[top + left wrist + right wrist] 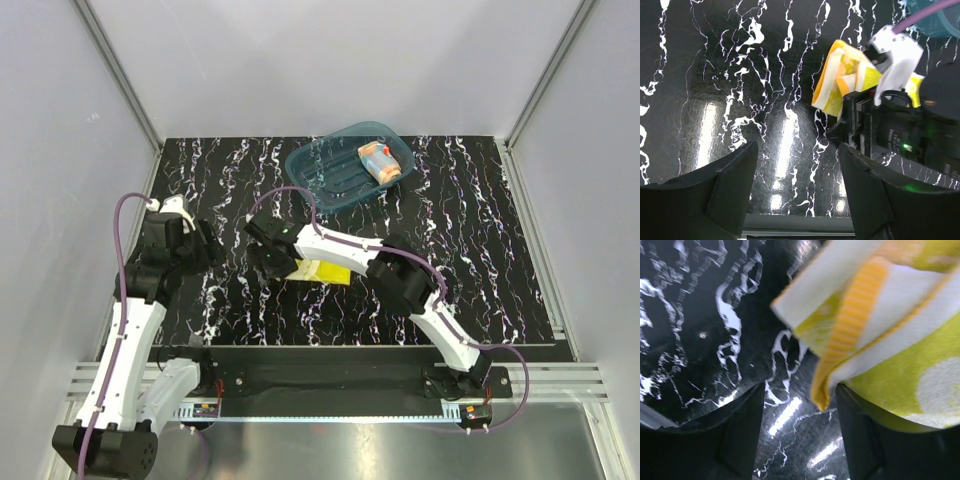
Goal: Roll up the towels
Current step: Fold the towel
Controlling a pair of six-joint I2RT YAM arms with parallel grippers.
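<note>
While the right end effector (800,390) is gaping beside the yellow towel (322,271), the left end effector (797,147) is hovering open. Neither is gripping anything.

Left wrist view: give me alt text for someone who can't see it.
A loosely folded yellow towel sits on a black marbled table, right against the white-and-black end of the right arm. The left gripper is open and empty at the bottom edge, and a sliver of teal tub shows top right.
</note>
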